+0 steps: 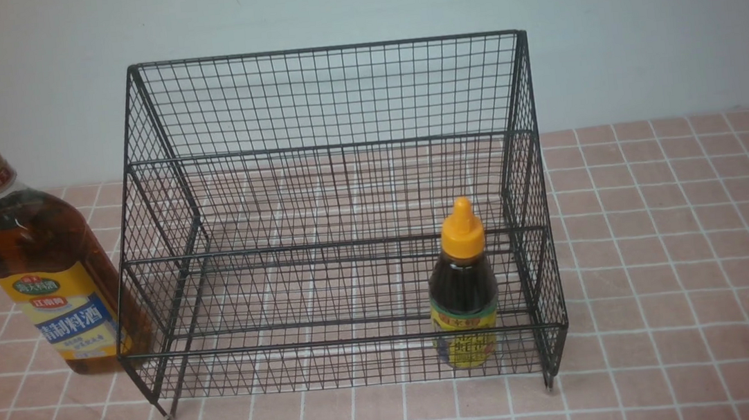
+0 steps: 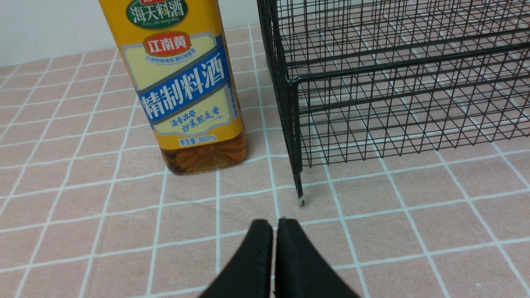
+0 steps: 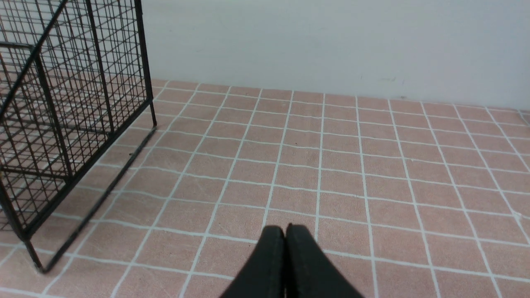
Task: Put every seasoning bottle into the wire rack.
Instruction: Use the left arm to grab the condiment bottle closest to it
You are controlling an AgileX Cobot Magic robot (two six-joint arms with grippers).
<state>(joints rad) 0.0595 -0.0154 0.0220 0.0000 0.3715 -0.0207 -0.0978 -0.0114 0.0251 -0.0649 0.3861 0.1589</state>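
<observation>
While the small dark bottle [image 1: 463, 291] stands in the lower tier of the wire rack [image 1: 338, 193], at its right end, the tall amber bottle [image 1: 39, 266] stands just outside its left side: two bottles, one rack. The tabletop [image 1: 684, 240] is pink tile, the wall [image 1: 640, 22] pale. Both the left fingers [image 2: 258, 248] and right fingers [image 3: 271, 252] are pressed together, empty, low over the tiles.

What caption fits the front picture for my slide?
Small dark bottle stands inside the wire rack; tall amber bottle stands outside, on its left.

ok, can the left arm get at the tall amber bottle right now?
Probably yes. The tall bottle stands outside the rack, only bare tiles between it and the shut left gripper; the rack's corner is close beside it.
</observation>
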